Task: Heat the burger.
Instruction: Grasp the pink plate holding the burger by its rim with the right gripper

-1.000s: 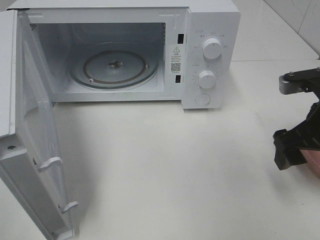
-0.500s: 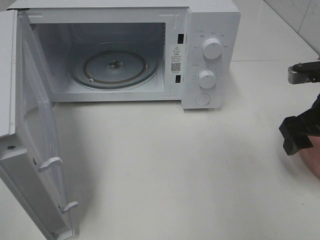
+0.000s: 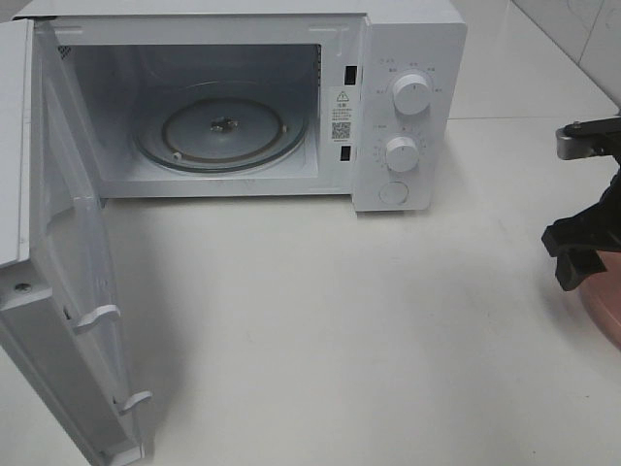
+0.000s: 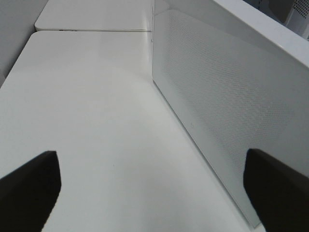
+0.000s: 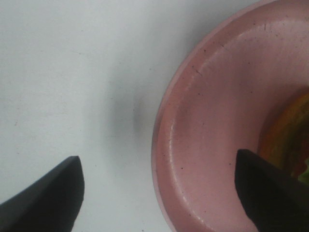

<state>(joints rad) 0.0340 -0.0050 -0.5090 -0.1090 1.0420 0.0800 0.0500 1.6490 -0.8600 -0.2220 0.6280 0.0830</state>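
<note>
Burger (image 5: 289, 140) barely peeks in, sitting on pink plate (image 5: 203, 125) at far right edge of high view. Likely light, squishy, layers slide, so safer to grab plate rim. Right end effector (image 5: 159, 198) fingers apart, rim between them. Left end effector (image 4: 154, 188) apart, empty.

White table (image 3: 320, 330), pale tiled wall (image 3: 582, 29) behind.

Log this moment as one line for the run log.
white microwave: door open | burger: on round pink plate | right gripper: open, astride plate rim | left gripper: open, over white table beside door
</note>
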